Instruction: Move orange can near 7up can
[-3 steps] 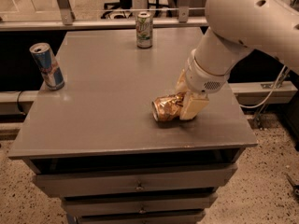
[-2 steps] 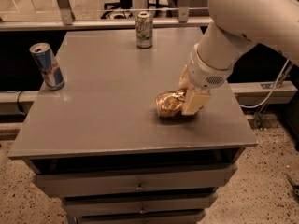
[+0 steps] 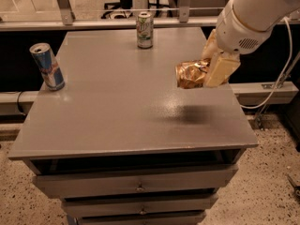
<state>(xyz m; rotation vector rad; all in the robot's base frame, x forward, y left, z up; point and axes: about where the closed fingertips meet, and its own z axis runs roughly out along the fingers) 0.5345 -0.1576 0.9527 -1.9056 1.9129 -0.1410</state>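
The crushed orange can (image 3: 191, 74) is held in the air above the right side of the grey table (image 3: 117, 102), with its shadow on the tabletop below. My gripper (image 3: 212, 63) is shut on the orange can, its cream fingers (image 3: 220, 69) clamped on the can's right end. The 7up can (image 3: 145, 30) stands upright at the far middle edge of the table, well apart from the orange can, up and to its left.
A slim blue-and-silver can (image 3: 47, 67) stands upright near the table's left edge. The table has drawers (image 3: 136, 186) below its front edge. A metal rail (image 3: 117, 22) runs behind the table. A white cable (image 3: 276, 86) hangs at the right.
The gripper has lifted the orange can off the tabletop and carried it up and slightly to the right. The other two cans have not moved.
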